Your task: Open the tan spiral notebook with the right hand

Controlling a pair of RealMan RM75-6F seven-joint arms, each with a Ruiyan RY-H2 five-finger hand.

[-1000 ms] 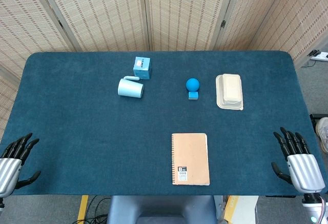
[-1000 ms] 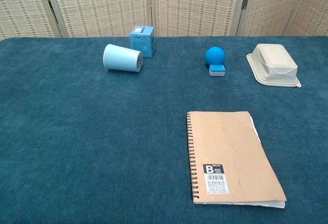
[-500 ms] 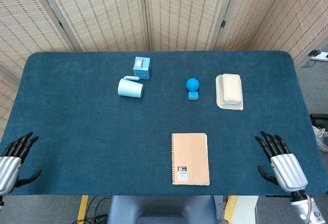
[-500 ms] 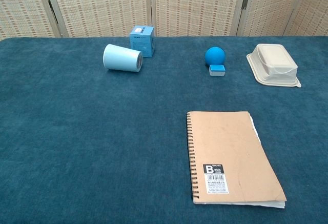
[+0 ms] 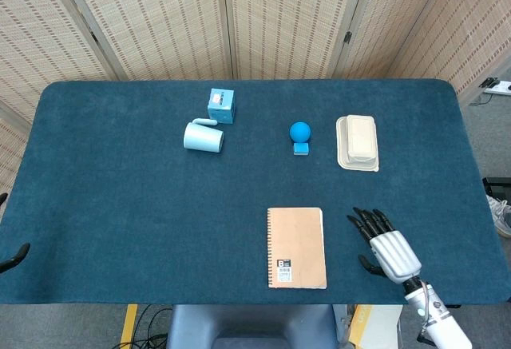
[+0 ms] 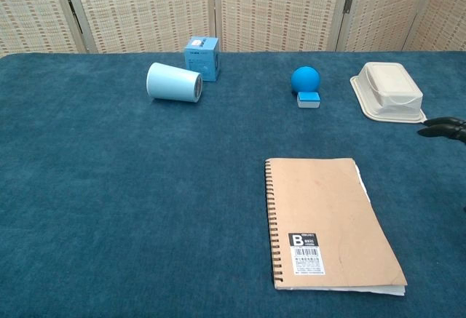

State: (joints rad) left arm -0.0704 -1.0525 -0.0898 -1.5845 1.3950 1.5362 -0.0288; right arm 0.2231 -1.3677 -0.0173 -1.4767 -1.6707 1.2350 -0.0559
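Note:
The tan spiral notebook lies closed and flat near the table's front edge, with its spiral on the left and a barcode label low on the cover. It fills the lower middle of the chest view. My right hand hovers just right of the notebook, apart from it, fingers spread and pointing away from me, holding nothing. Only its dark fingertips enter the chest view at the right edge. Of my left hand, only dark fingertips show at the head view's left edge, spread apart and empty.
On the blue cloth table, at the back, stand a light blue cup lying on its side, a small blue box, a blue ball just behind a small block, and a cream lidded container.
My right hand has moved left from the table's right edge to just beside the notebook. My left hand has slid left, almost out of the head view. The notebook has not moved.

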